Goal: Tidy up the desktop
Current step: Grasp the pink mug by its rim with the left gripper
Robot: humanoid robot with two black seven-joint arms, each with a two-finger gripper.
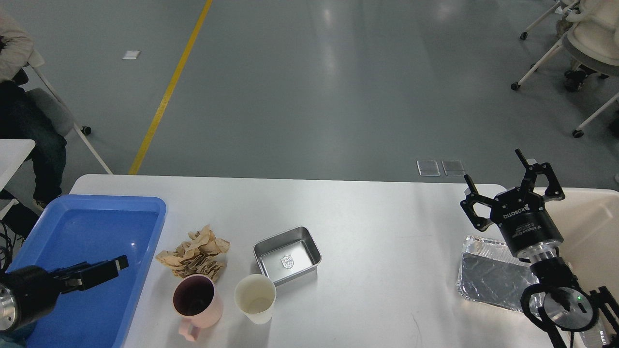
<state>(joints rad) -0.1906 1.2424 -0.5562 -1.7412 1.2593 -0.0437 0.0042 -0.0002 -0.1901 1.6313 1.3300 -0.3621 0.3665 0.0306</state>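
Observation:
The white desktop (377,217) spans the view. On it lie a crumpled brown paper (196,253), a pink mug (196,302), a cream paper cup (255,297), a small steel tray (287,255) and a foil tray (493,273) at the right. My right gripper (494,180) is open and empty, raised above the right end of the desktop, just beyond the foil tray. My left gripper (113,266) hovers over the blue tray; it is empty, and I cannot tell whether it is open or closed.
A blue plastic tray (145,205) stands at the desktop's left end. A cream-coloured bin (592,217) sits at the right edge. A seated person (19,96) and chairs (575,43) are beyond the desk.

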